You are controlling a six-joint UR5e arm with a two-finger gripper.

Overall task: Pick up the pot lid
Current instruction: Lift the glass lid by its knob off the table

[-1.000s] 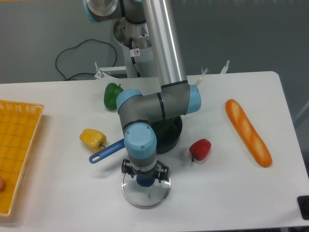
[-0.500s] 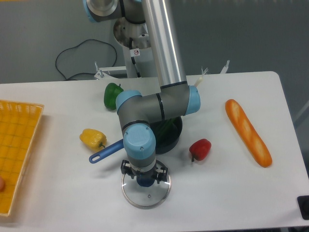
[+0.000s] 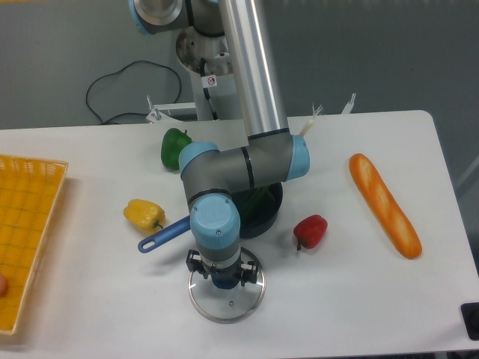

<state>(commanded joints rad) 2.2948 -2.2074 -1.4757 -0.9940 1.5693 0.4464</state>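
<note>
With alignment apparently in hand at lower centre, the wide-spread, empty end effector must settle around the lid's knob, then close.

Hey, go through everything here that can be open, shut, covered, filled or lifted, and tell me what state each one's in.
Pot lid: off the pan, resting flat on the table.
Fingers: open, on either side of the lid's knob; contact unclear.
Pan: upright, uncovered, something green inside.
Yellow crate: open-topped, something reddish inside.
</note>
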